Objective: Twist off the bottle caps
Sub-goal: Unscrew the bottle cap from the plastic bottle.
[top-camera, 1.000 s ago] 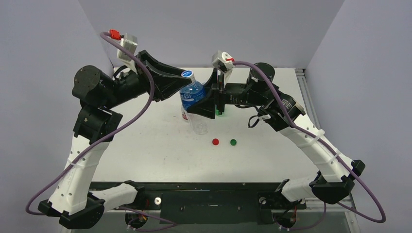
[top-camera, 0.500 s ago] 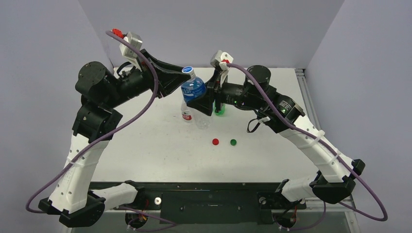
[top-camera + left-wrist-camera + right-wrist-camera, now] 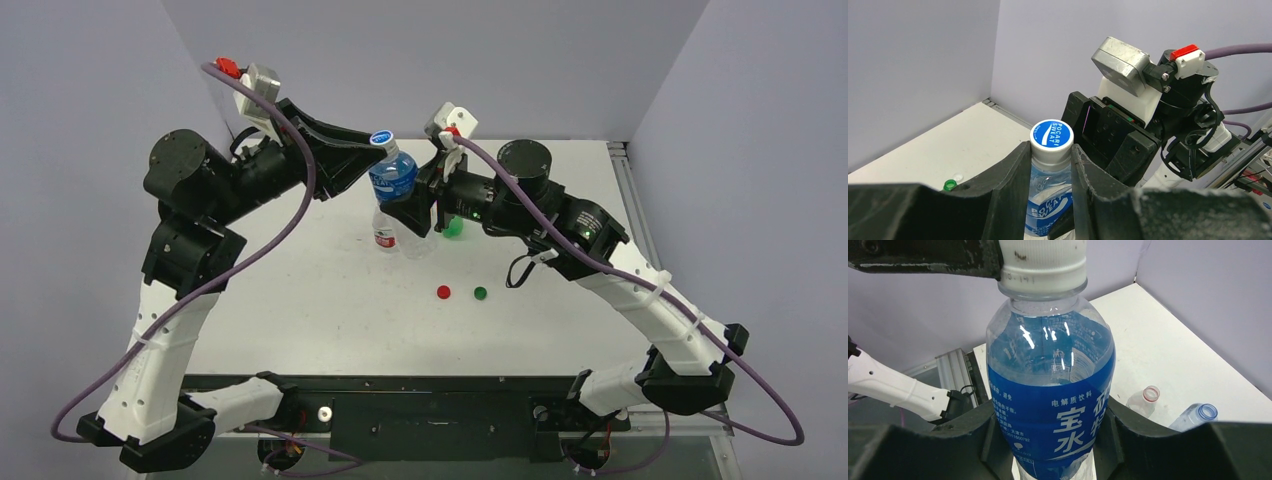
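Two arms share one bottle: the left fingers (image 3: 1009, 182) are clamped shut on the whitish-blue cap (image 3: 1051, 135) of the blue-label bottle (image 3: 1050, 390), one on each side of it, while the right fingers (image 3: 985, 435) grip the bottle's body around the label from the right (the cap sits fully on the neck). The bottle leans over the far middle of the table (image 3: 330, 310), its cap toward the left arm; its base is clear of the table. Nearer, a red cap (image 3: 444, 292) and a green cap (image 3: 480, 293) lie just apart on the table, red to the left. A clear bottle with a red-white label (image 3: 383, 238) stands just left of the held bottle's lower part, its neck open. The green bottle (image 3: 453, 227) shows partly behind the right arm. Another clear bottle (image 3: 1198, 415), uncapped, sits beside the red-labelled one in the right wrist view.
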Robot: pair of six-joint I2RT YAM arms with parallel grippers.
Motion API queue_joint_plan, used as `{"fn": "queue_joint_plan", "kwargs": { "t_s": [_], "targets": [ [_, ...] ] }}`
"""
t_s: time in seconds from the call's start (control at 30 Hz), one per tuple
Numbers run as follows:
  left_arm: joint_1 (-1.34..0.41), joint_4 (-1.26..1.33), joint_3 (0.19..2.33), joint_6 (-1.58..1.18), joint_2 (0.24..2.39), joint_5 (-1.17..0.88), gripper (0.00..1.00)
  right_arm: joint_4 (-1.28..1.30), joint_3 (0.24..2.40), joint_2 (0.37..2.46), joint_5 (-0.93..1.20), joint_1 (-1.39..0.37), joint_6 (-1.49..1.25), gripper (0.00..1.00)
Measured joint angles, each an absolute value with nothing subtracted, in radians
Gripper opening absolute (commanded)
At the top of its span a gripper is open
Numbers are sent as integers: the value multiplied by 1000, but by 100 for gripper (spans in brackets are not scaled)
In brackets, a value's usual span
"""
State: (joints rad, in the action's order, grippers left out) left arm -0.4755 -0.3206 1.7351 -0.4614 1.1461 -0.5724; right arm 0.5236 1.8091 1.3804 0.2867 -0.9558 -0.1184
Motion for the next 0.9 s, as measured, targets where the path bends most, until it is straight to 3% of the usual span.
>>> {"fn": "queue_joint_plan", "kwargs": {
  "t_s": [0.53, 0.9],
  "targets": [
    [-454, -209, 1693, -522, 1129, -567, 0, 533, 1902, 1447, 129, -1036, -144, 0],
    [-459, -254, 1703, -456, 1099, -474, 0, 633, 2079, 1559, -321, -1205, -49, 0]
  ]
}}
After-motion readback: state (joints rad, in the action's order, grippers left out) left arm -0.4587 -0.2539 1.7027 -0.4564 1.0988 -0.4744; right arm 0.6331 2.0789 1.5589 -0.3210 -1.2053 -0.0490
